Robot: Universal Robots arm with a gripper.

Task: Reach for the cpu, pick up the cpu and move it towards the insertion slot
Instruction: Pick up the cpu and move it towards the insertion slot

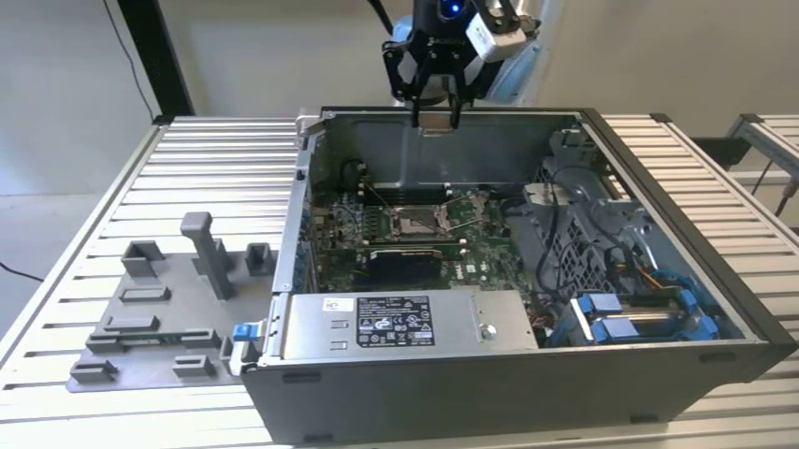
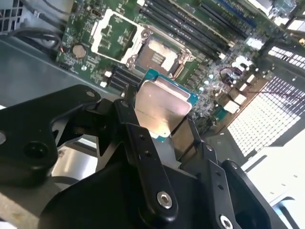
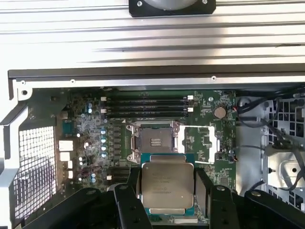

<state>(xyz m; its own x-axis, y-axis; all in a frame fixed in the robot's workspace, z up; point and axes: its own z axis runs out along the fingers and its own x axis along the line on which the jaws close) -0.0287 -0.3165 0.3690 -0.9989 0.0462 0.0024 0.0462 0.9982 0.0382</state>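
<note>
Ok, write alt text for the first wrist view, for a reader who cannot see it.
A black gripper holds the cpu, a flat silvery square, by two opposite edges above a green motherboard inside an open computer case. The insertion slot, a metal-framed socket with its centre bare, lies just beyond the cpu.

One gripper (image 1: 437,120), one cpu (image 3: 167,185), one insertion slot (image 3: 153,141), one computer case (image 1: 525,393), one grey fixture plate (image 1: 150,327)

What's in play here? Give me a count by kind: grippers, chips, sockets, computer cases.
Grippers: 1, the gripper, shut on the cpu
Chips: 1, the cpu
Sockets: 1, the insertion slot
Computer cases: 1, the case
Total: 4
</note>
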